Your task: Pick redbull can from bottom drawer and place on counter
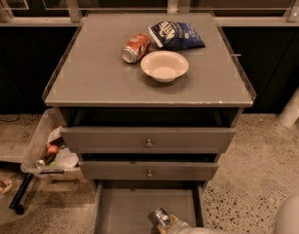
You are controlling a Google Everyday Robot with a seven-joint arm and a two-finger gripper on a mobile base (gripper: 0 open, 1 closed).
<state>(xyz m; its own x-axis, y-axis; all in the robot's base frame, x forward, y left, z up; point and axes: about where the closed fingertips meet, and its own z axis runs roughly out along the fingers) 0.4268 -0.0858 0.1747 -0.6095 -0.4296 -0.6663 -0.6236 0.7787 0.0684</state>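
Observation:
The bottom drawer (124,206) is pulled open at the bottom of the view, a shallow grey tray. The redbull can (159,217) is held in my gripper above it near the front middle, silvery with dark markings. My gripper (169,223) is at the bottom edge of the view, right against the can's lower right side, with the arm running off to the right. The counter (90,77) is the grey cabinet top above.
On the counter lie a red-orange soda can (135,48) on its side, a white bowl (164,66) and a blue chip bag (177,35). Two knobbed drawers (148,139) sit slightly open above the bottom one. A clear bin of trash (49,150) stands at the cabinet's left.

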